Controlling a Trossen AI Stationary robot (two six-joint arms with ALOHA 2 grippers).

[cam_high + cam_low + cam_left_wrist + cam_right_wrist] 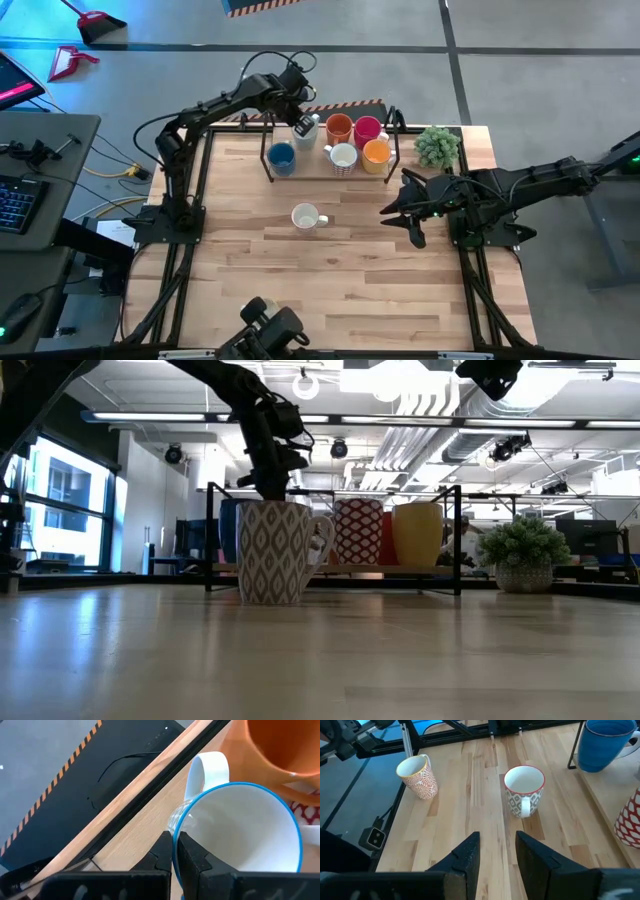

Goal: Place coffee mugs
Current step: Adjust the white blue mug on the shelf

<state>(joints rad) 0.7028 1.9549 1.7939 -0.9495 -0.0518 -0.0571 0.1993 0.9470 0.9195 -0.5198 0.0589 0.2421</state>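
Left gripper (176,851) is pinched shut on the rim of a blue-rimmed white mug (240,827), holding it over the rack (268,160) just beside the dark orange mug (339,127) — placing seems underway; next, lower and release. Right gripper (497,851) waits open near the patterned mug (524,790).

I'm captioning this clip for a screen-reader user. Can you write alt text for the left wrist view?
The left gripper is shut on the rim of a white mug with a blue rim, seen from above, its handle pointing away. An orange mug stands just beyond it, on a wooden shelf edged by a dark rail.
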